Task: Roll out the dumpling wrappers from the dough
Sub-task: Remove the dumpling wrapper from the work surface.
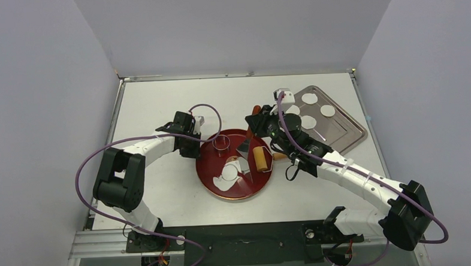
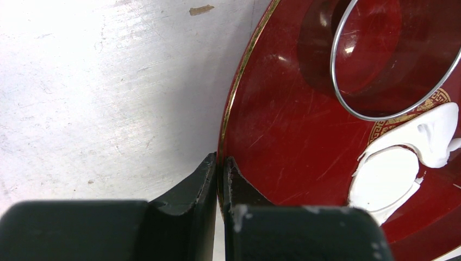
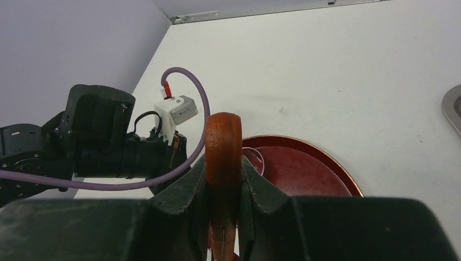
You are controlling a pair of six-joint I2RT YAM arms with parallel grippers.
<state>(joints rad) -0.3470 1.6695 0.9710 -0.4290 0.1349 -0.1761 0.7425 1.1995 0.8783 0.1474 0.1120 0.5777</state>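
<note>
While left hand [image 2: 220, 166] pinches the glossy red plate [image 2: 282, 125], right hand [image 3: 224, 166] clamps a rounded handle [image 3: 223, 136].

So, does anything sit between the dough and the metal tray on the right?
Yes. The rolling pin and a metal scraper blade lie on the red plate between the dough and the metal tray, and the right arm crosses that gap too.

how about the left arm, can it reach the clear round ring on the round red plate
Probably yes, once released: the left gripper pinches the rim of the red plate, and the clear ring stands nearby, nothing between.
</note>
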